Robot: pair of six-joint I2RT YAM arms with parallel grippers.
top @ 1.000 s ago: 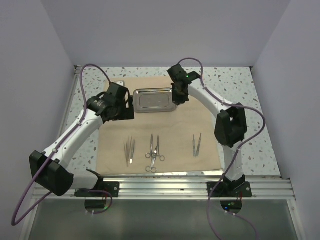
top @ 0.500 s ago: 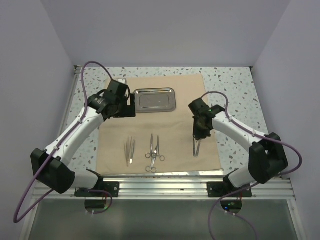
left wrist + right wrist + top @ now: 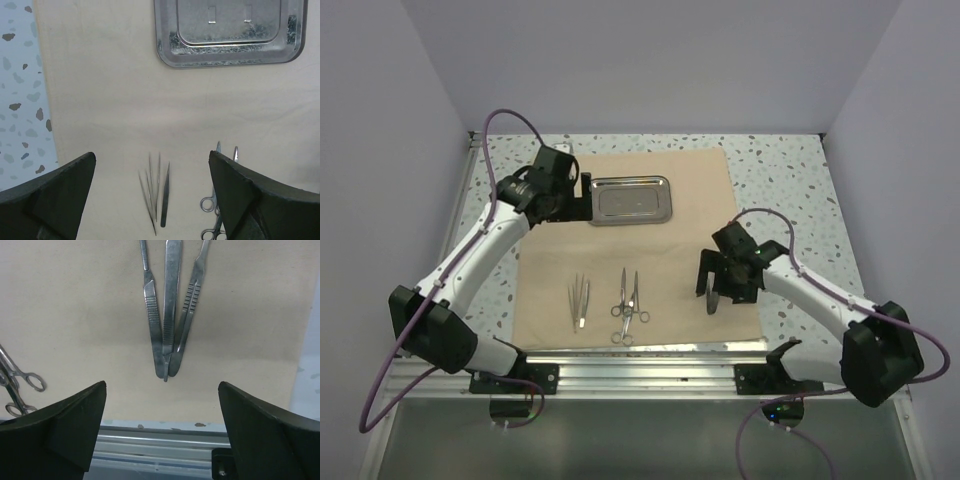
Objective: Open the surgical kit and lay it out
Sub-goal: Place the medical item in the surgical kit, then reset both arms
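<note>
The surgical kit lies opened out: the beige cloth wrap [image 3: 665,245] is spread flat, and the empty steel tray [image 3: 631,199] sits near its far edge. Along the near part lie thin tweezers [image 3: 579,300], ring-handled forceps [image 3: 629,306] and a fan of three flat-handled instruments [image 3: 170,315]. My left gripper [image 3: 575,203] hovers open by the tray's left end, above the cloth [image 3: 125,100], with the tweezers [image 3: 155,192] showing between its fingers. My right gripper [image 3: 720,285] stands open and empty just over the three instruments [image 3: 712,300].
The speckled tabletop [image 3: 790,180] borders the cloth on both sides. An aluminium rail [image 3: 640,375] runs along the near edge, close behind the right gripper [image 3: 161,385]. Side and back walls close in the table.
My right arm swung from the tray's right end down to the three instruments at the near right, and its jaws opened. The left gripper drifted slightly farther back and opened a little wider.
</note>
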